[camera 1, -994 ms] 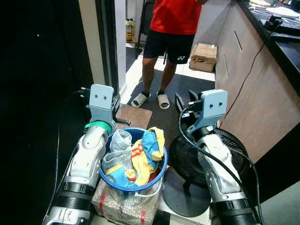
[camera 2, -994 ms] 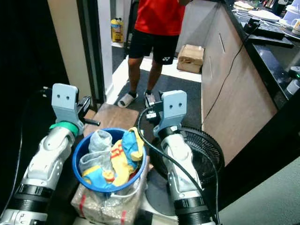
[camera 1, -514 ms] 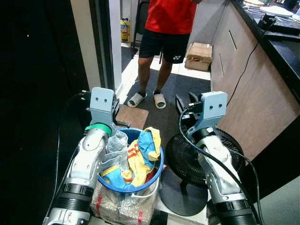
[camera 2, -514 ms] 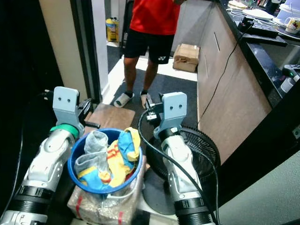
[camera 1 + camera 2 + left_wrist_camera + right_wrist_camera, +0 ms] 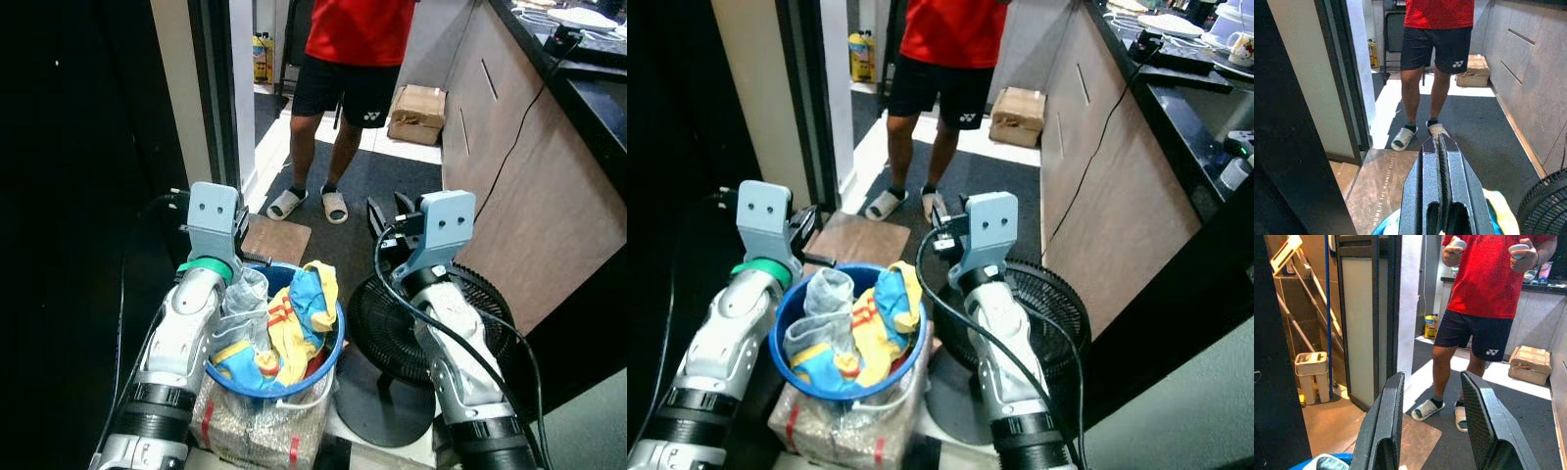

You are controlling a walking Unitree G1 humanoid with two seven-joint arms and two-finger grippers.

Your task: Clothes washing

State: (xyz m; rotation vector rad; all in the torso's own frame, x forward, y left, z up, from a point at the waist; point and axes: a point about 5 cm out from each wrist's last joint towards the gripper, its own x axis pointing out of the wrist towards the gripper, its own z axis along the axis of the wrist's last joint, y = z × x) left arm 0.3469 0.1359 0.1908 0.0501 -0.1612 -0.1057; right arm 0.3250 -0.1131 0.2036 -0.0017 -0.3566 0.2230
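A blue bucket (image 5: 336, 345) heaped with clothes (image 5: 292, 318) in yellow, blue, red and grey sits between my two arms, on top of a plastic-wrapped parcel (image 5: 257, 429). My left gripper (image 5: 1440, 139) is raised just beyond the bucket's far left rim, fingers shut with nothing in them. On the other side, my right gripper (image 5: 1432, 378) is held up to the right of the bucket, above the fan. Its fingers stand open and empty.
A person in a red shirt, black shorts (image 5: 351, 86) and slippers stands ahead, holding controllers. A black floor fan (image 5: 431, 338) is under my right arm. A wooden counter side (image 5: 534, 186) runs along the right. A dark door frame (image 5: 211, 98), doormat (image 5: 277, 240) and cardboard box (image 5: 418, 115) lie ahead.
The whole picture has shifted slightly, so the camera moved. Both arms and the bucket keep the same places relative to each other.
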